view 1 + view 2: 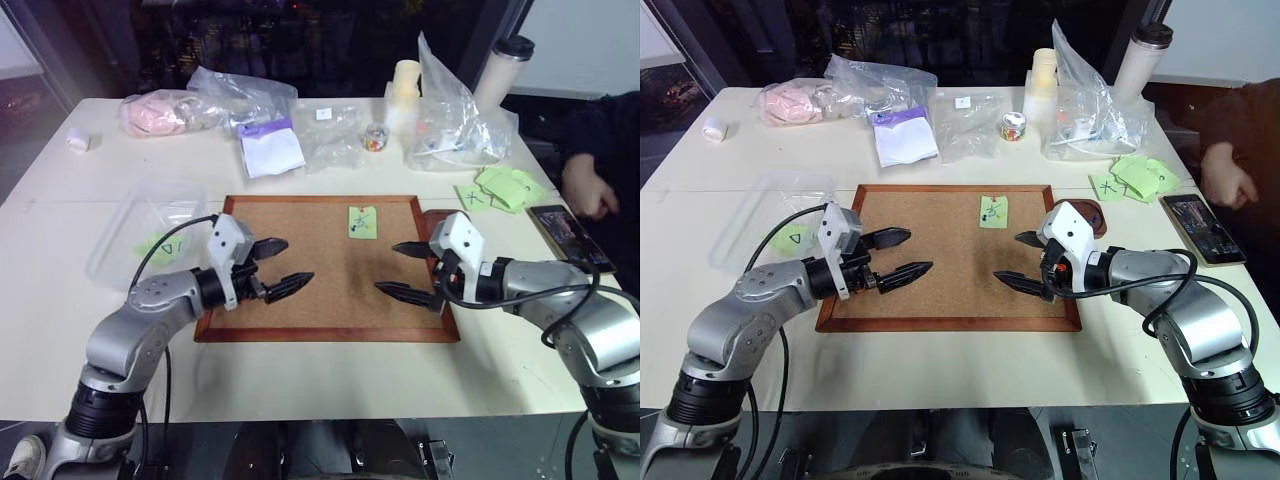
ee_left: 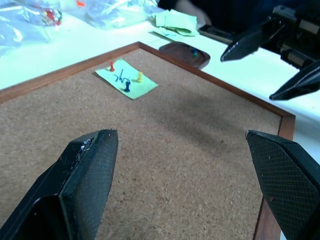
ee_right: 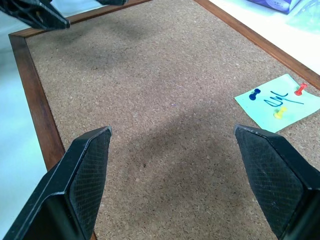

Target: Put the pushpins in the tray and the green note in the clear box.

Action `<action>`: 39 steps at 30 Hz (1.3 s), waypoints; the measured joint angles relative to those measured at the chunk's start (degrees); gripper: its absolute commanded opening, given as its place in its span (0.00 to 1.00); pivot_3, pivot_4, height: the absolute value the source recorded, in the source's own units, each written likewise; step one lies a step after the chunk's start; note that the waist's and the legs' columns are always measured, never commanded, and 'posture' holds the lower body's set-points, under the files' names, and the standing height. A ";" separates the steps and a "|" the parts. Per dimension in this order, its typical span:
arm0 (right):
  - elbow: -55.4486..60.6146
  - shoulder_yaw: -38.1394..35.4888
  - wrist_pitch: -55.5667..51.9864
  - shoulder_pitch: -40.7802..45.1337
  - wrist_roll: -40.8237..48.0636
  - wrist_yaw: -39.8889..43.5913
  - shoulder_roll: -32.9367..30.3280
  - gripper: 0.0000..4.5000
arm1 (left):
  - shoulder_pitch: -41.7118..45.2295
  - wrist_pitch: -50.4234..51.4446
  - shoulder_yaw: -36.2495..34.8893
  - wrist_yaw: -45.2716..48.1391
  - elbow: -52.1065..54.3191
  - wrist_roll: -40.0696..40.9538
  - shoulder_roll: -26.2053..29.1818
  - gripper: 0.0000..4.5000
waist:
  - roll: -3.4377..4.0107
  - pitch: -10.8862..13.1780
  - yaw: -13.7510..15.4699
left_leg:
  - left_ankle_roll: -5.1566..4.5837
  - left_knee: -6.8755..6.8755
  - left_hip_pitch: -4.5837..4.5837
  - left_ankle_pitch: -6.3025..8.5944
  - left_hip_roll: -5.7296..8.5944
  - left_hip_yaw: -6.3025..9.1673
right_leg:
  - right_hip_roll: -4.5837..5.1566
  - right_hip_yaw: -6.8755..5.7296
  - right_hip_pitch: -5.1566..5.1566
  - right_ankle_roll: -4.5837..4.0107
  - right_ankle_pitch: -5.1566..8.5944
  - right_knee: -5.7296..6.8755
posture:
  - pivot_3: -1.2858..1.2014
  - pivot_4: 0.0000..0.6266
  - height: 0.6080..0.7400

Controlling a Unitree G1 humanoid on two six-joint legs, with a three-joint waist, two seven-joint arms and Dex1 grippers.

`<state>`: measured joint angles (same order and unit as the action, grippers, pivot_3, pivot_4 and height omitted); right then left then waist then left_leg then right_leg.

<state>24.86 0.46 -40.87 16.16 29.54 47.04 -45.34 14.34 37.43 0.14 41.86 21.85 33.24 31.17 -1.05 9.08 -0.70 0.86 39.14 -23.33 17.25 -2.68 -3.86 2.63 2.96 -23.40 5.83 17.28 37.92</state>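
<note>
Both grippers hang low over the near half of the cork board (image 1: 330, 290), the left gripper (image 1: 280, 265) and the right gripper (image 1: 405, 270) pointing inward at each other, each with its two black fingers spread wide and nothing between them; that stance looks like a ready pose, since neither is near its target. Farther up the board, near its far edge, lies the green note (image 1: 362, 221), flat on the cork because three pushpins hold it there: a red pushpin (image 2: 111, 65), a yellow pushpin (image 2: 139, 76) and a blue pushpin (image 2: 127, 87), standing around the dark scribble. So the pins probably have to come out first. The tray (image 2: 182, 52) sits just off the board's far right corner, close to the note, which makes for a short carry; something small and bluish-green already lies in it, too small to tell. The clear box (image 1: 150, 225) stands left of the board, beside the left arm, with another green note marked with a triangle under or inside it.
</note>
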 measured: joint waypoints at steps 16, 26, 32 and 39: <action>-0.51 0.00 0.01 0.81 -0.04 0.77 0.01 0.90 | -0.68 2.06 -0.23 -1.06 0.78 2.18 0.57 0.99 | 0.00 0.00 0.00 | 0.00 0.00 0.00 0.00 -0.01 0.00 | 0.00 0.00 0.00 0.00 0.00 0.00 | 0.52 0.24 1.00; -1.63 0.06 0.02 1.83 -0.14 1.29 0.01 0.90 | -0.58 -0.05 -0.36 -1.18 0.49 0.04 1.08 0.70 | 0.00 0.00 0.01 | 0.00 0.00 0.00 0.00 0.00 0.00 | 0.00 0.00 0.00 0.00 0.00 0.00 | 0.52 0.24 1.00; -1.63 0.31 0.02 1.86 -0.18 1.21 0.09 0.90 | 0.50 -3.09 0.70 -0.90 -1.43 -2.42 0.05 0.05 | 0.00 0.00 0.04 | 0.00 0.00 0.00 0.00 0.01 -0.01 | 0.00 0.00 0.00 0.00 0.00 0.00 | 0.52 0.24 1.00; -5.47 2.85 0.41 6.23 -3.04 -0.48 2.60 0.90 | 2.94 -9.57 5.47 -1.22 -7.07 -9.68 -2.85 0.01 | 0.00 0.00 -0.03 | 0.00 0.01 0.01 0.00 0.03 -0.04 | -0.01 0.00 -0.01 0.00 0.00 0.02 | 0.52 0.24 1.00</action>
<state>19.39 3.31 -40.46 22.39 26.50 46.56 -42.74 17.28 27.86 5.61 40.64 14.78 23.56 28.32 -1.04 9.07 -0.74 0.86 39.15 -23.32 17.25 -2.65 -3.90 2.62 2.96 -23.40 5.83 17.28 37.93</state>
